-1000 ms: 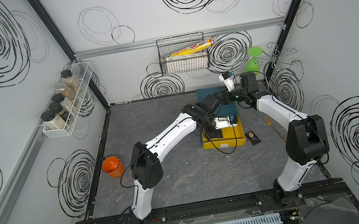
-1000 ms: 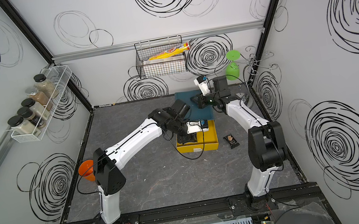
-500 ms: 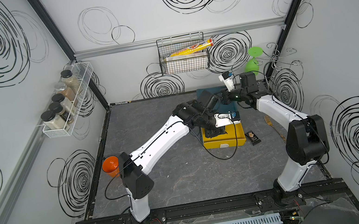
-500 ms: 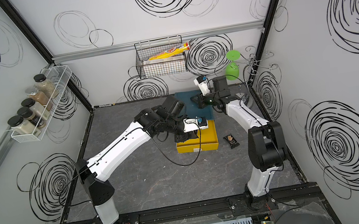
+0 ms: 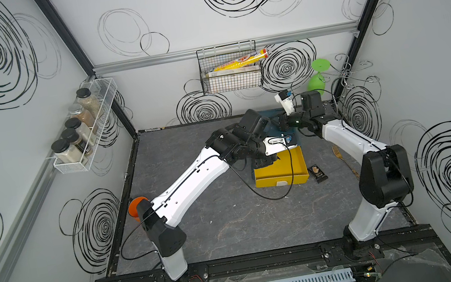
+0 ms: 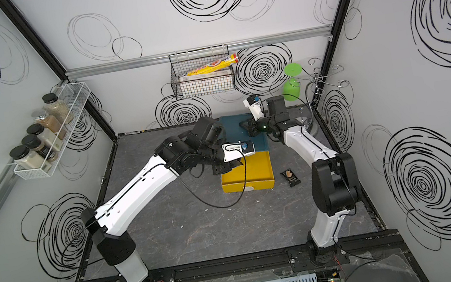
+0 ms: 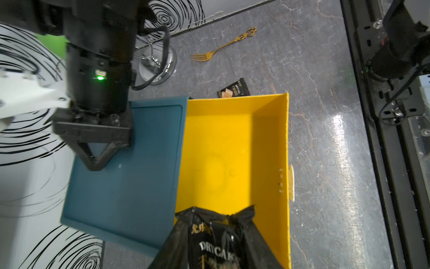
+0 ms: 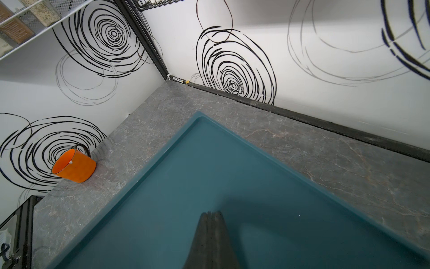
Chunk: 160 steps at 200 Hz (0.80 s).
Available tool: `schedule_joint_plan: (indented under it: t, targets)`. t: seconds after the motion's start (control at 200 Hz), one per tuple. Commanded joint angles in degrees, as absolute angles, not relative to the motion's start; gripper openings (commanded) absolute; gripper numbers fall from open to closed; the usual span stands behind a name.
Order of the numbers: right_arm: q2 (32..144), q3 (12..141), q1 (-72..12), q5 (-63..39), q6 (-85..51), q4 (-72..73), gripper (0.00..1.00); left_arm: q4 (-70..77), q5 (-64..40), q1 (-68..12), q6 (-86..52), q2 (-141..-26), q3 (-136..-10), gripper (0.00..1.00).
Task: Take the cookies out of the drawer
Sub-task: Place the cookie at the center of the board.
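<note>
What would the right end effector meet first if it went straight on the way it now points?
The teal cabinet top. The right end effector, jaws shut, points down at that flat surface with nothing in between. Its tip may already be touching it; depth is hard to judge.

The drawer is yellow, the case teal. The gripped packet is black with white and gold lettering; the loose packet black with a tan biscuit picture. The fork is gold, the mug orange, the glass green. The bench is marbled grey, the walls white with black swirls.
</note>
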State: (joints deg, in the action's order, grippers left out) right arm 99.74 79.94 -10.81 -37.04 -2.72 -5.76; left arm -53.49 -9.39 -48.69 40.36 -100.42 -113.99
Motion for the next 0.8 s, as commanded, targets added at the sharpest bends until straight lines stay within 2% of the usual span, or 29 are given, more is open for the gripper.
schedule_joint_plan:
  t: [0.0, 0.14, 0.315, 0.571, 0.796]
  targets:
    - [102.58, 77.43, -11.16, -33.44, -1.77, -15.56, 0.00, -50.60, -5.28, -46.82, 37.90, -95.11, -113.70, 0.38]
    - [102.93, 77.85, -11.14, -33.49, -1.75, -15.82, 0.00, -48.67, -4.16, -43.28, 36.47, -91.50, -109.91, 0.38]
    - [102.96, 77.79, -11.16, -33.49, -1.53, -15.84, 0.00, -43.83, -6.06, -34.17, 33.87, -89.64, -101.12, 0.39]
    - [103.02, 77.57, -11.13, -33.43, -0.88, -16.24, 0.00, -34.05, -10.13, -26.33, 30.95, -92.65, -86.97, 0.40]
    - [103.90, 77.66, -11.12, -32.88, -0.61, -16.79, 0.00, -29.41, -11.58, -23.19, 25.87, -100.44, -82.15, 0.41]
